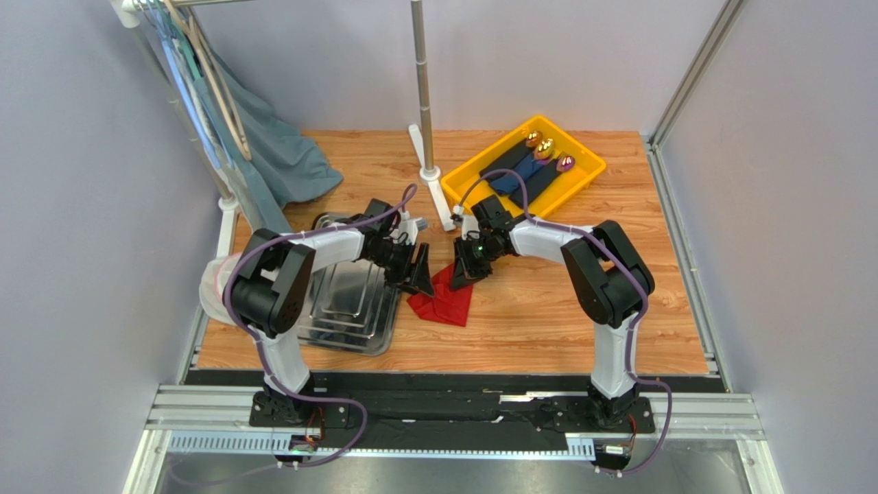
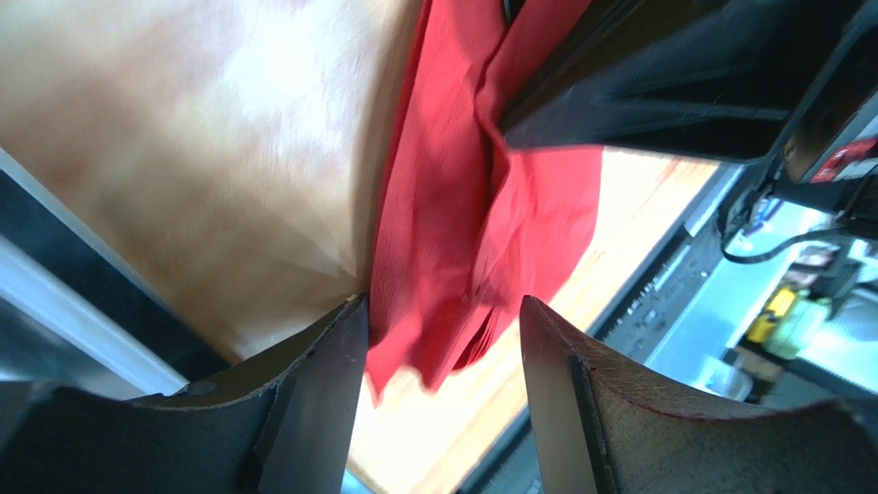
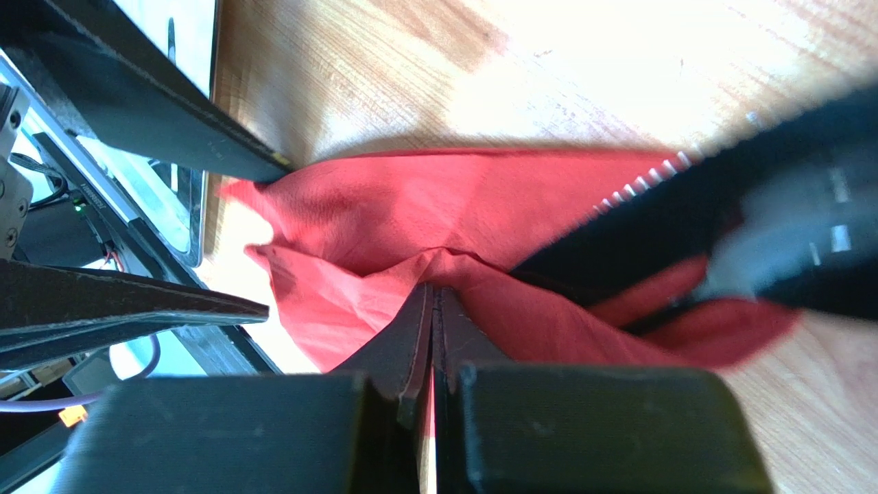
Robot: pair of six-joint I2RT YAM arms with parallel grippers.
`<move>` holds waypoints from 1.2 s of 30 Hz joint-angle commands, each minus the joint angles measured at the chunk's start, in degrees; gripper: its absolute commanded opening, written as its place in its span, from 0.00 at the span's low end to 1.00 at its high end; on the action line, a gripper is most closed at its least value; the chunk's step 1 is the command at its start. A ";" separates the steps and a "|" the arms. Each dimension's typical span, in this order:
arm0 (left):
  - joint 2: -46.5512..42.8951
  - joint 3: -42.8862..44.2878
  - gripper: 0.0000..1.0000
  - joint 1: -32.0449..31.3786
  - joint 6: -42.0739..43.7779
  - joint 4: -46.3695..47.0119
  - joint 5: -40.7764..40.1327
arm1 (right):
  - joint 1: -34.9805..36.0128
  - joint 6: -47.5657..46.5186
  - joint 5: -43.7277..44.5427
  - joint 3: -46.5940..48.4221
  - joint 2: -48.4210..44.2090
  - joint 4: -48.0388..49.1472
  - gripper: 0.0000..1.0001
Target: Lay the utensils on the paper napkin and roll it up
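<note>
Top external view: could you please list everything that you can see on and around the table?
paper napkin: one, red, table centre, crumpled
tray: one, steel, left of the napkin
bin: one, yellow, far right
rolled napkins: three, dark, in the bin, gold and purple heads showing
cloth: one, teal, hanging far left
pole: one, white, far centre
table: one, wooden
left gripper: open, at the napkin
right gripper: shut on the napkin

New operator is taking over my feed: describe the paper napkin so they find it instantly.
On the wooden table, look just right of the steel tray, near the centre. The paper napkin is the crumpled bright red sheet there, unlike the dark rolled napkins in the yellow bin.
</note>
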 commanded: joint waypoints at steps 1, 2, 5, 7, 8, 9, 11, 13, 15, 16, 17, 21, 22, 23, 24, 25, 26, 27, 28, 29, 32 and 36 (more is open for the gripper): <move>-2.55 -3.38 0.66 1.37 -2.59 -5.13 -2.26 | -0.59 -4.03 9.33 -1.95 4.02 -4.42 0.00; -2.82 -3.74 0.68 1.55 -3.03 -5.14 -2.78 | -0.59 -4.03 9.33 -1.95 3.93 -4.42 0.00; -3.61 -4.88 0.69 1.55 -3.99 -4.18 -4.28 | -0.59 -4.03 9.24 -1.78 4.11 -4.42 0.00; -3.35 -5.41 0.70 1.46 -4.70 -3.29 -5.15 | -0.59 -4.03 9.24 -1.69 4.11 -4.33 0.00; -3.09 -5.41 0.70 1.46 -4.87 -3.20 -5.60 | -0.59 -4.03 9.24 -1.69 4.19 -4.50 0.00; -2.82 -5.41 0.70 1.46 -4.62 -2.94 -5.78 | -0.59 -4.03 9.24 -1.60 4.19 -4.51 0.00; -2.56 -5.67 0.70 1.29 -4.61 -2.77 -7.18 | -0.68 -4.03 9.24 -1.60 4.11 -4.51 0.00; -2.82 -6.46 0.70 1.37 -5.05 -1.71 -8.15 | -0.59 -4.03 9.15 -1.42 4.28 -4.51 0.00; -2.82 -7.34 0.69 1.37 -6.19 1.61 -6.32 | -0.68 -4.03 9.07 -1.25 4.46 -4.59 0.00; -2.56 -7.34 0.67 1.37 -6.63 2.67 -5.44 | -0.59 -3.94 8.98 -1.16 4.72 -4.59 0.00; -2.38 -7.26 0.66 1.20 -7.07 3.73 -4.73 | -0.59 -3.94 8.89 -1.07 4.81 -4.51 0.00; -0.19 -6.47 0.63 0.23 -9.36 9.26 -3.58 | -0.59 -3.77 8.89 -0.81 5.07 -4.59 0.00; 0.34 -6.20 0.61 0.14 -9.53 9.62 -3.58 | -0.59 -3.68 9.06 -0.72 5.07 -4.51 0.00; 0.78 -6.03 0.60 -0.03 -9.97 10.15 -3.58 | -0.59 -3.76 8.98 -0.72 4.99 -4.51 0.00; 1.39 -5.68 0.59 -0.03 -10.15 10.85 -3.67 | -0.59 -3.68 8.98 -0.72 5.07 -4.59 0.00; 1.75 -5.41 0.56 -0.03 -10.32 10.86 -3.93 | -0.59 -3.76 9.06 -0.81 5.07 -4.59 0.00; 1.92 -5.15 0.53 -0.03 -10.15 10.77 -3.76 | -0.59 -3.77 9.15 -0.72 4.99 -4.68 0.00; 1.75 -4.54 0.51 0.23 -9.89 9.55 -3.32 | -0.59 -3.85 9.15 -0.81 4.81 -4.86 0.00; 1.23 -4.45 0.46 0.41 -9.63 9.02 -2.88 | -0.59 -3.85 9.24 -0.72 4.81 -4.77 0.00; 0.61 -4.44 0.44 0.58 -8.75 7.62 -2.44 | -0.59 -3.94 9.33 -0.81 4.64 -4.86 0.00; -2.55 -4.88 0.37 1.11 -7.78 4.02 -1.48 | -0.51 -3.94 9.24 -0.81 4.72 -4.86 0.00; -3.96 -3.92 0.21 1.29 -7.51 -0.83 0.89 | -0.59 -3.77 9.24 -0.72 4.64 -4.68 0.00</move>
